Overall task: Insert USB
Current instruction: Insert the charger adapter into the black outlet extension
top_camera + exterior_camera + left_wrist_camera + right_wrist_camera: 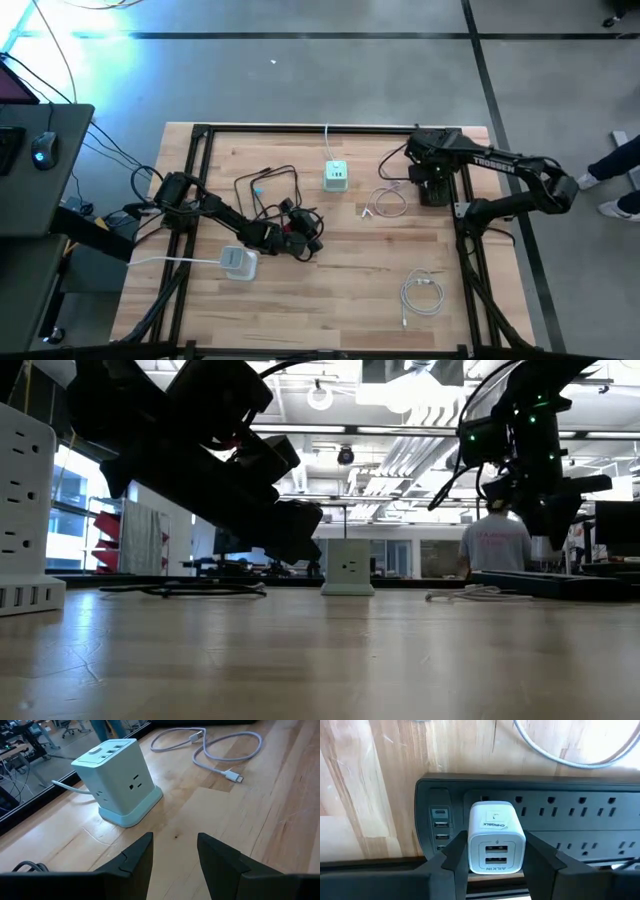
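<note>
White twin-port charger (496, 837) clamped in right fingers (454, 851); left fingers (142, 855) apart, empty.

- A computer mouse (41, 148) lies on the dark desk (60, 130) left of the table.
- A person in a grey shirt (497, 544) stands in the room beyond.

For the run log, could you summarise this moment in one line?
left gripper: open, empty, facing power cube | right gripper: gripping white charger over power strip
</note>
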`<state>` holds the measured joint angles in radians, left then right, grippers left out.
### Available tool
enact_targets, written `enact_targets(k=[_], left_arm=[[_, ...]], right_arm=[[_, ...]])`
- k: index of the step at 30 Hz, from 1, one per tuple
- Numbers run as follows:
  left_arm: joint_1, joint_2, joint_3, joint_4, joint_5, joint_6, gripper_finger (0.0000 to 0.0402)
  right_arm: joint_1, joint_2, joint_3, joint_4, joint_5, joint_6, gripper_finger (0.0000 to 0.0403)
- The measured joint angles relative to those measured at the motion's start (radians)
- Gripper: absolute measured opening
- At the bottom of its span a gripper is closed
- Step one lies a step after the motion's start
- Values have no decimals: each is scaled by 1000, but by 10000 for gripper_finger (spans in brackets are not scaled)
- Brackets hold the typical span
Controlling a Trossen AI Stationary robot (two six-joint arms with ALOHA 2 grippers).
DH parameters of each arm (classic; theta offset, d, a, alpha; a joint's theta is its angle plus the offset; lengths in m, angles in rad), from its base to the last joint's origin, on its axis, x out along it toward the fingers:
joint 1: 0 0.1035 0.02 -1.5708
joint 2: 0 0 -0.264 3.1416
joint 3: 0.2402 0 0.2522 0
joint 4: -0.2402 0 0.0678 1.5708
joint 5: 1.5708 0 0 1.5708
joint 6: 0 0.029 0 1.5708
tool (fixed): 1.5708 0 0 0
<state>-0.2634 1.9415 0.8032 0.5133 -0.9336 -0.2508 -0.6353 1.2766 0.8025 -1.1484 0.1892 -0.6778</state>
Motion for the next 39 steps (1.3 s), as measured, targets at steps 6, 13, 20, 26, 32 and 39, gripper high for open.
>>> enact_targets(k=[6, 13, 20, 26, 32, 39], left_arm=[[0, 0, 0, 0, 9, 0, 131], [0, 0, 0, 1, 8, 0, 131], [0, 0, 0, 2, 9, 0, 131], [0, 0, 0, 2, 13, 0, 131], [0, 0, 0, 2, 13, 0, 131], [2, 0, 1, 2, 12, 0, 131]], right_arm=[[-1, -4, -60, 50, 20, 14, 120], [-14, -9, -62, 68, 8, -38, 120], [-59, -6, -66, 86, -24, -57, 120], [-66, -6, -66, 104, -45, -56, 120], [-64, -14, -126, 169, -31, -56, 139], [-64, -4, -121, 153, 38, 27, 188]])
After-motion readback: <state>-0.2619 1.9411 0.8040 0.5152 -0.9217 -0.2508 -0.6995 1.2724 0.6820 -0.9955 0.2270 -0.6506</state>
